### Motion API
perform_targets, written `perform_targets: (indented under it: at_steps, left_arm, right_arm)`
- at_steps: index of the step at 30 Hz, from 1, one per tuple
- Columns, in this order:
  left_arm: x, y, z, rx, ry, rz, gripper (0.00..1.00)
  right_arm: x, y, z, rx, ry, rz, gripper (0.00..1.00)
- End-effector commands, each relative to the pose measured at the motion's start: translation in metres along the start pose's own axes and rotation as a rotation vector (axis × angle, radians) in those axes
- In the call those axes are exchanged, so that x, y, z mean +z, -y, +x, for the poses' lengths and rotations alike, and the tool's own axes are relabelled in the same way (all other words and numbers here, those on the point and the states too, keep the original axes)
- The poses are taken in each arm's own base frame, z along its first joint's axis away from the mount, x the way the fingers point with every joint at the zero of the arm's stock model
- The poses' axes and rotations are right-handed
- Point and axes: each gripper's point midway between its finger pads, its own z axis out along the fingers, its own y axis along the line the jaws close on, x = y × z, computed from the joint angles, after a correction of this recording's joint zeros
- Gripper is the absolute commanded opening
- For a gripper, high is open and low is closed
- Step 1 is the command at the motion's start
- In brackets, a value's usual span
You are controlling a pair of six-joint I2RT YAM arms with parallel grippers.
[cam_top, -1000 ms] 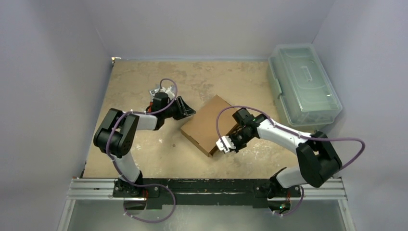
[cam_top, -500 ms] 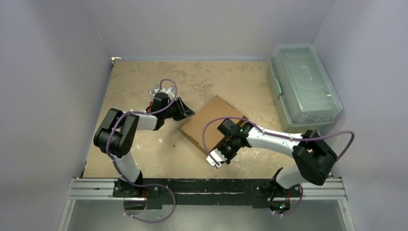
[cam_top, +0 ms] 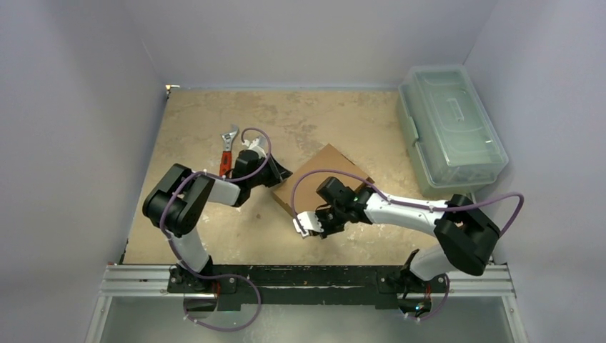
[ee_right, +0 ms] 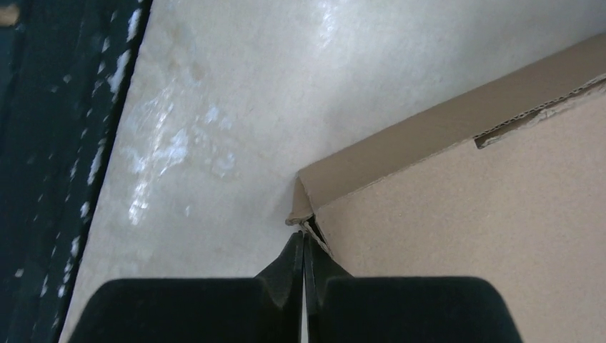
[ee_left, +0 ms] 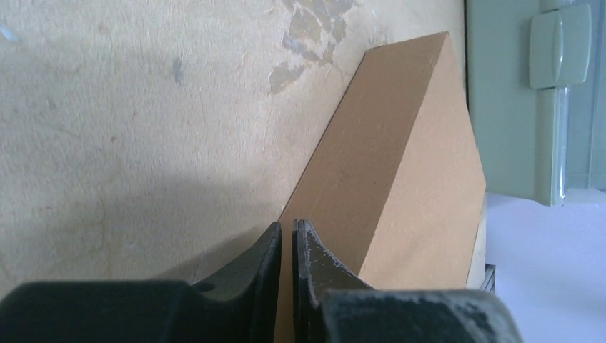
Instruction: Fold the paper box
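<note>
The left pincer (ee_left: pixel 287 227), nearly together, sits at the box's (cam_top: pixel 329 158) left corner; the right pincer (ee_right: pixel 304 239), fully together, touches its near corner.

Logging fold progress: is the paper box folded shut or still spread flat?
Folded shut: the paper box shows a flat top panel over upright side walls in both wrist views, no flaps spread out.

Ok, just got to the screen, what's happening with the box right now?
Both arms are at the paper box, which sits mid-table and looks closed up. The left gripper is at its left corner with the jaws almost together; whether they pinch any cardboard is unclear. The right gripper is shut, its tips against the near corner. The green bin and the wrench lie apart from it.
</note>
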Motion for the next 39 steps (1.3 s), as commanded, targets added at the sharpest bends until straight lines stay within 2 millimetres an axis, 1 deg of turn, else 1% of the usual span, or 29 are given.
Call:
perform_targets:
  at_steps: [1,2,4,6,10,13,14,16,18,21,22,23,24,26,28,30,31,33,34,35,37,38,39]
  left_arm:
    - [-0.011,0.006,0.028,-0.019,-0.080,-0.004,0.11]
    - [-0.012,0.006,0.021,-0.015,-0.066,-0.017,0.12]
    - [-0.014,0.008,0.006,-0.006,-0.036,-0.022,0.13]
    - [-0.013,0.009,-0.004,0.002,-0.033,-0.020,0.14]
    - [-0.011,0.012,-0.010,0.011,-0.046,-0.007,0.14]
    - [-0.010,0.011,-0.007,0.010,-0.056,-0.002,0.14]
    - [-0.009,0.010,-0.005,0.008,-0.063,0.001,0.13]
    - [-0.007,0.008,0.005,0.001,-0.088,0.012,0.12]
    - [-0.004,0.008,0.018,0.008,-0.129,0.017,0.10]
    - [-0.003,0.007,0.038,0.016,-0.168,0.023,0.09]
    - [-0.003,0.006,0.043,0.010,-0.176,0.024,0.09]
    - [-0.003,0.006,0.047,0.002,-0.180,0.027,0.09]
    - [-0.003,0.005,0.051,-0.003,-0.184,0.029,0.09]
    - [-0.004,0.004,0.055,-0.016,-0.185,0.034,0.08]
    - [-0.005,0.005,0.053,-0.016,-0.176,0.037,0.08]
    - [-0.007,0.007,0.046,-0.009,-0.151,0.023,0.09]
    - [-0.008,0.007,0.041,-0.003,-0.138,0.012,0.10]
    - [-0.011,0.008,0.028,0.004,-0.103,-0.002,0.13]
    - [-0.013,0.007,0.020,0.001,-0.084,-0.007,0.13]
    - [-0.016,0.005,0.008,-0.006,-0.056,-0.011,0.14]
    - [-0.023,0.006,-0.013,-0.008,-0.009,-0.011,0.17]
    - [-0.026,0.007,-0.024,-0.005,0.010,-0.008,0.18]
    - [-0.028,0.009,-0.035,0.003,0.027,-0.002,0.21]
  right_arm:
    - [-0.017,0.003,0.003,-0.132,0.011,-0.120,0.00]
    - [-0.022,-0.011,0.011,-0.159,0.001,-0.200,0.00]
    - [-0.029,-0.030,0.021,-0.192,0.004,-0.306,0.00]
    - [-0.030,-0.040,0.027,-0.211,-0.004,-0.361,0.00]
    - [-0.026,-0.048,0.032,-0.191,-0.030,-0.441,0.00]
    - [-0.019,-0.050,0.028,-0.193,-0.027,-0.447,0.00]
    - [-0.016,-0.047,0.023,-0.187,-0.015,-0.418,0.00]
    - [-0.010,-0.036,0.005,-0.169,0.031,-0.343,0.00]
    - [-0.005,-0.012,-0.014,-0.113,0.072,-0.223,0.00]
    - [-0.005,0.027,-0.034,-0.047,0.120,-0.040,0.00]
    - [-0.007,0.038,-0.044,-0.039,0.155,0.008,0.00]
    - [-0.008,0.045,-0.051,-0.021,0.180,0.032,0.00]
    - [-0.008,0.049,-0.053,0.006,0.184,0.051,0.00]
    - [-0.004,0.054,-0.044,0.037,0.153,0.087,0.00]
    - [-0.006,0.059,-0.033,0.052,0.121,0.112,0.00]
    - [-0.018,0.050,-0.032,0.078,0.173,0.039,0.00]
    - [-0.026,0.036,-0.032,0.032,0.216,-0.046,0.00]
    - [-0.040,-0.001,-0.018,-0.066,0.179,-0.224,0.00]
    - [-0.047,-0.015,-0.009,-0.079,0.147,-0.293,0.00]
    - [-0.053,-0.021,-0.001,-0.060,0.124,-0.329,0.00]
    - [-0.067,-0.017,0.013,0.013,0.106,-0.340,0.00]
    - [-0.076,-0.009,0.019,0.066,0.118,-0.319,0.00]
    - [-0.085,-0.004,0.024,0.097,0.136,-0.309,0.00]
